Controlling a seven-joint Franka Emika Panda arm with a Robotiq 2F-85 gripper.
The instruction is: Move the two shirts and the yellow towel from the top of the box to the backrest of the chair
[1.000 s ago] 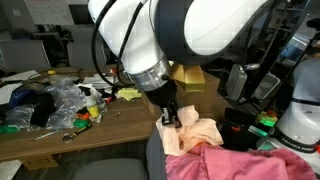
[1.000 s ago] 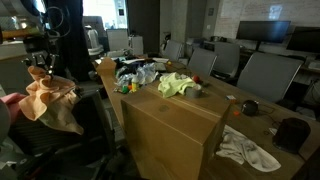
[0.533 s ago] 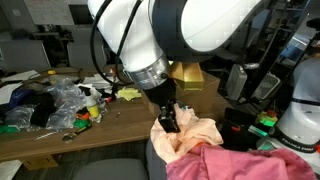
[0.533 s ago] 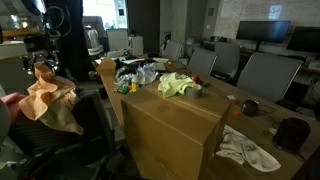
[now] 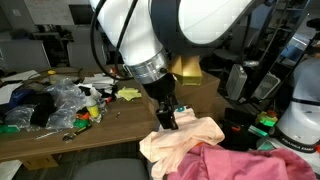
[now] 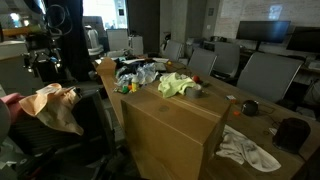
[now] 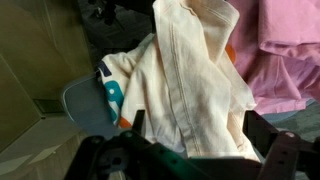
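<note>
The hand (image 5: 168, 118) hangs just above the peach shirt (image 5: 185, 140), fingers (image 7: 256, 131) spread apart (wrist view shows it). The shirt lies touching the pink shirt (image 5: 245, 160). Only an exterior view shows the yellow towel (image 6: 178, 84) beside the box (image 6: 170, 135).

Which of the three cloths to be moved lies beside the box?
The yellow-green towel, beside the brown box; the peach shirt and pink shirt are draped away from it.

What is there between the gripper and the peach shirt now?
Nothing: the open gripper hangs just above the peach shirt, only air between, in an exterior view.
</note>
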